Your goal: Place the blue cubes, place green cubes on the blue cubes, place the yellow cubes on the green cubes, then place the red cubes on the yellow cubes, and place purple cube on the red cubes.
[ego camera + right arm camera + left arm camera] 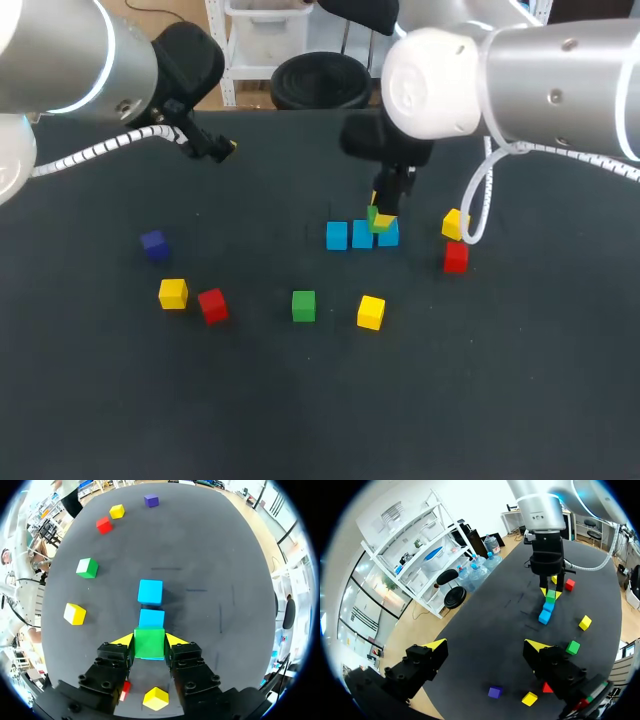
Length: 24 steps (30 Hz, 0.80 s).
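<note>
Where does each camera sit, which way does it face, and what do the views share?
Head view: fixed above and behind the robot, looking down on the table; left arm enters left, right arm right.
Left wrist view: on that wrist, looking past the open left hand across the table at the right arm.
Right wrist view: on that wrist, looking down past the right hand, shut on a green cube.
Shared: all show that cube over the blue cubes.

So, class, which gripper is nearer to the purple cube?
Left. The left gripper hangs open with the purple cube nearly under it; the right gripper is across the table, shut on a green cube over the blue cubes.
</note>
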Each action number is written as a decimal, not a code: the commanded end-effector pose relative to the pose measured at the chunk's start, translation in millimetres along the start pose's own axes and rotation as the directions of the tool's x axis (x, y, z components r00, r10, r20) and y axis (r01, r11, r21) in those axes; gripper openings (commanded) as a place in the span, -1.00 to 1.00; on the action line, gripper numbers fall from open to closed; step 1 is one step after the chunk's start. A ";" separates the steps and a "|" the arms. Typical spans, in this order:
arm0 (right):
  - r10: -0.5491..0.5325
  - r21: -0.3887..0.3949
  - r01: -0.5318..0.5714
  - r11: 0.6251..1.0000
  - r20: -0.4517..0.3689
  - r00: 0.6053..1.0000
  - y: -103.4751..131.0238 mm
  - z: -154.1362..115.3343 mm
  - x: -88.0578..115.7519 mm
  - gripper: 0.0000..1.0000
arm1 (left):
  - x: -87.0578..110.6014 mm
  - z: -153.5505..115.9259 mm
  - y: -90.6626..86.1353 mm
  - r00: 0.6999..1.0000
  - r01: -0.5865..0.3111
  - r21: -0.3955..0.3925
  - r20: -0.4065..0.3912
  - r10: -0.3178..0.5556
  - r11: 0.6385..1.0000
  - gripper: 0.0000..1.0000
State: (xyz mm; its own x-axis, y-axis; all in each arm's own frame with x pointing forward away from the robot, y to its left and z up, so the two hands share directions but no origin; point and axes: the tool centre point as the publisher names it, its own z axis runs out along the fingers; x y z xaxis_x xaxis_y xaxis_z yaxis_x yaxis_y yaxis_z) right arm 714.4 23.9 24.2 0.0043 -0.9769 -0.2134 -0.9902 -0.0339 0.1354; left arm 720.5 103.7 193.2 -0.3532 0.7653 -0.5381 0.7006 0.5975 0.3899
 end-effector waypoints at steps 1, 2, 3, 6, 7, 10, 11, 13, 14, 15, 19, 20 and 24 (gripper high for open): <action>-0.001 -0.004 0.001 1.000 -0.001 1.000 -0.6 2.4 -0.2 -1.00 | -0.3 0.0 -0.5 1.000 0.001 -0.003 -0.002 -0.001 1.000 1.00; -0.001 -0.005 0.001 1.000 -0.001 1.000 -0.5 2.5 -0.2 -1.00 | -0.3 0.0 -0.5 1.000 0.001 -0.003 -0.002 -0.001 1.000 1.00; -0.002 -0.006 0.002 1.000 -0.002 1.000 -0.3 2.7 -0.1 -1.00 | -0.3 0.0 -0.5 1.000 0.001 -0.003 -0.002 -0.001 1.000 1.00; -0.002 -0.007 0.002 1.000 -0.006 1.000 -0.2 3.2 0.8 -1.00 | -0.3 0.0 -0.5 1.000 0.001 -0.003 -0.002 -0.001 1.000 1.00; -0.002 -0.007 0.002 1.000 -0.006 1.000 -0.2 3.2 0.9 -1.00 | -0.3 0.0 -0.5 1.000 0.001 -0.003 -0.002 -0.001 1.000 1.00; -0.001 -0.009 0.000 1.000 -0.006 1.000 -0.3 3.0 1.1 -1.00 | -0.3 0.0 -0.5 1.000 0.001 -0.003 -0.002 -0.001 1.000 1.00; 0.000 -0.009 0.000 1.000 -0.006 1.000 -0.5 2.9 1.4 -1.00 | -0.3 0.0 -0.5 1.000 0.001 -0.003 -0.002 -0.001 1.000 1.00; 0.002 -0.009 -0.002 1.000 -0.007 1.000 -0.9 3.2 2.2 -1.00 | -0.3 0.0 -0.5 1.000 0.001 -0.003 -0.002 -0.001 1.000 1.00; 0.002 -0.009 -0.002 1.000 -0.007 1.000 -0.9 3.5 2.6 -1.00 | -0.3 0.0 -0.5 1.000 0.001 -0.003 -0.002 -0.001 1.000 1.00; 0.002 -0.010 -0.003 1.000 -0.007 1.000 -0.9 3.8 3.0 -1.00 | -0.3 0.0 -0.5 1.000 0.001 -0.003 -0.002 -0.001 1.000 1.00; 0.002 -0.010 -0.002 1.000 -0.008 1.000 -0.8 3.8 3.3 -1.00 | -0.3 0.0 -0.5 1.000 0.001 -0.003 -0.002 -0.001 1.000 1.00; 0.002 -0.009 -0.003 1.000 -0.008 1.000 -0.8 3.7 3.3 -1.00 | -0.3 0.0 -0.5 1.000 0.001 -0.003 -0.002 -0.001 1.000 1.00; 0.001 -0.010 -0.001 1.000 -0.008 1.000 -0.9 3.6 3.2 -1.00 | -0.3 0.0 -0.5 1.000 0.001 -0.003 -0.002 -0.001 1.000 1.00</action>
State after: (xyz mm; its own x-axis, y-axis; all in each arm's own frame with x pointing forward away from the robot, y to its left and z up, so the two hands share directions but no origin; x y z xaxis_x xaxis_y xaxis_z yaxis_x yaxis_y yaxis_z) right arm 714.8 22.1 23.8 0.0051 -0.9788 -0.2048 -0.9890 -0.0353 0.1437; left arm 720.5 103.7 193.2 -0.3532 0.7653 -0.5381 0.7006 0.5975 0.3899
